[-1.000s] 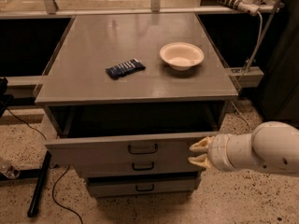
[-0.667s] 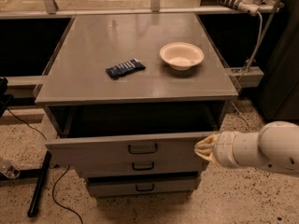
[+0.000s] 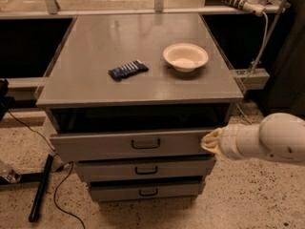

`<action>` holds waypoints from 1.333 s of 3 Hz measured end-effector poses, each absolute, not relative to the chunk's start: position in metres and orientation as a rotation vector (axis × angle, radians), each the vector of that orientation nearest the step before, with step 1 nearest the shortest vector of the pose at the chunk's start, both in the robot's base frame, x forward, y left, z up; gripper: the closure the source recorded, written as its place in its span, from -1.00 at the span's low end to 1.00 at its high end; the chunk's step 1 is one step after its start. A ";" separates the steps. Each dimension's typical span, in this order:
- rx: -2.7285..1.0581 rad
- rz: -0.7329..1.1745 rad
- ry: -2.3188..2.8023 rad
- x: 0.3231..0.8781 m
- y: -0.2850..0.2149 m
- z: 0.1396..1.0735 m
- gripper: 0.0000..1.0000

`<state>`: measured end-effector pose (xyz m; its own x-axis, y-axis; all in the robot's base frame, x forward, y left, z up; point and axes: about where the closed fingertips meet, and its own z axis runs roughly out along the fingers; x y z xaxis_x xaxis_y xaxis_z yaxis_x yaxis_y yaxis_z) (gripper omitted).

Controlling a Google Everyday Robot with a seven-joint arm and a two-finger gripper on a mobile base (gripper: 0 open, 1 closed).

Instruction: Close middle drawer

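The middle drawer (image 3: 109, 146) is the uppermost of three grey drawers, with a small black bar handle (image 3: 145, 143) at mid-front. It stands pulled out from the cabinet, with a dark gap above its front. My gripper (image 3: 208, 142) comes in from the right on a thick white arm (image 3: 267, 140). Its yellowish tip sits against the right end of the drawer's front.
A grey cabinet top (image 3: 95, 42) bears a white bowl (image 3: 185, 57) and a dark blue packet (image 3: 127, 70). Two lower grey drawers (image 3: 143, 170) (image 3: 145, 191) sit below. A black stand leg (image 3: 40, 187) and cables lie on the speckled floor at left. A rail runs behind.
The drawer has slid in a little, narrowing the dark gap above it. My gripper has stayed against the drawer's right front and moved inward with it.
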<state>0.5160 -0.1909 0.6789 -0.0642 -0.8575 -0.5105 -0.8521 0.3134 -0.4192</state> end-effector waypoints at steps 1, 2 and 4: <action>-1.526 -0.002 1.917 0.546 -0.187 0.659 0.90; -1.533 0.004 1.926 0.552 -0.185 0.652 0.52; -1.547 0.009 1.915 0.521 -0.188 0.667 -0.40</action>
